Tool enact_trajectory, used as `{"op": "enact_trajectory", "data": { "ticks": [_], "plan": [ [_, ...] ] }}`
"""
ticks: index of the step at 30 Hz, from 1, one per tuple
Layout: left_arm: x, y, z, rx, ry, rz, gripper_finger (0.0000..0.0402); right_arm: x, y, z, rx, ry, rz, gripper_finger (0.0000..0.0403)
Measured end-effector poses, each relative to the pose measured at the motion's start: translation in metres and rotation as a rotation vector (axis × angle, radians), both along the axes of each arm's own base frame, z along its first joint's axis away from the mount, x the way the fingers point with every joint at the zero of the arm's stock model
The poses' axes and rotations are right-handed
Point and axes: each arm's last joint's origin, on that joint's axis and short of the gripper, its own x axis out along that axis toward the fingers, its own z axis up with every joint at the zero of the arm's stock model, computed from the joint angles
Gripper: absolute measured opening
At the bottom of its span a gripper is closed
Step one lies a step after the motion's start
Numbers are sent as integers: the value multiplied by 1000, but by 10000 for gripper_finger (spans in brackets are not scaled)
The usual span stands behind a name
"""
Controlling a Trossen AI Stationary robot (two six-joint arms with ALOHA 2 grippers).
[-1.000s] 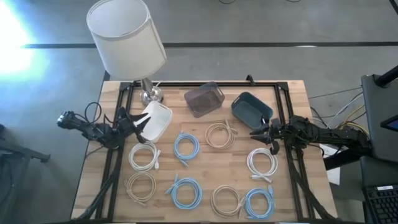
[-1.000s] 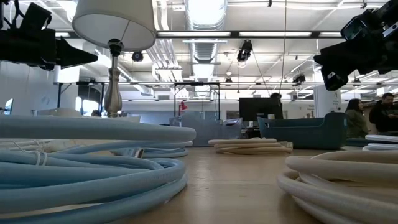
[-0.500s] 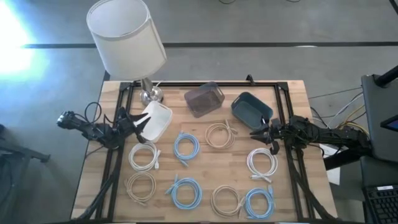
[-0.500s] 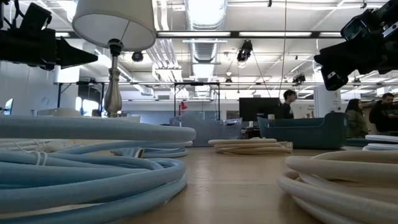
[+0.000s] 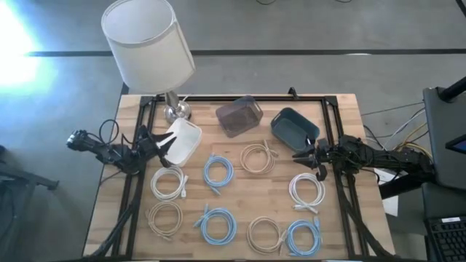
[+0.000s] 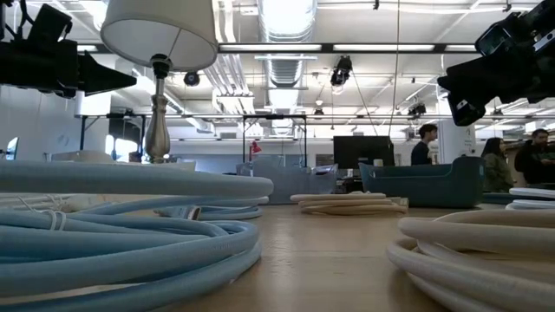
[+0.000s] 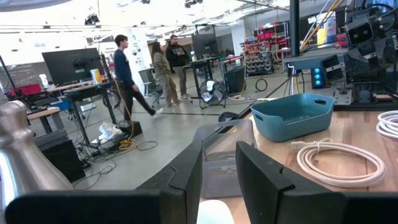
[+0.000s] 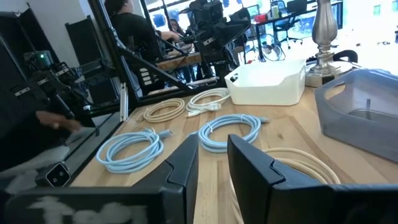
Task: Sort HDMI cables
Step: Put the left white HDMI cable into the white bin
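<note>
eight hdmi cables coiled flat across table, bins at 12 o'clock. left gripper held at 9 o'clock, right gripper at 3 o'clock; both slightly parted, nothing grasped.

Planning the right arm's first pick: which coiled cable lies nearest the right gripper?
The white coil just below the right gripper, at the table's right edge; the tan coil lies farther left.

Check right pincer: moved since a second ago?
No. In the high view the right pincer sits at the same spot beside the blue bin, above the white coil, empty.
</note>
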Motion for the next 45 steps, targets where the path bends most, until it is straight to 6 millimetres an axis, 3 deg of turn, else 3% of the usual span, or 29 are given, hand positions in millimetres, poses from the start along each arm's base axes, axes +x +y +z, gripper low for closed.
{"op": "enact_trajectory", "data": {
  "ticks": [9,20,33,39,45],
  "plan": [
    [0,0,0,0,-1,0,101,0,-1,4,-36,-47,-37,71],
    [0,0,1,-6,-14,0,101,-7,-16,31,-204,-286,-604,88],
    [0,0,1,7,-4,4,101,-8,-15,35,-183,-333,-586,157],
    [0,0,2,-22,-29,-11,101,-6,-12,37,-180,-369,-480,164],
    [0,-4,16,-67,-130,-194,101,-3,-12,36,-192,-351,-465,157]
  ]
}}
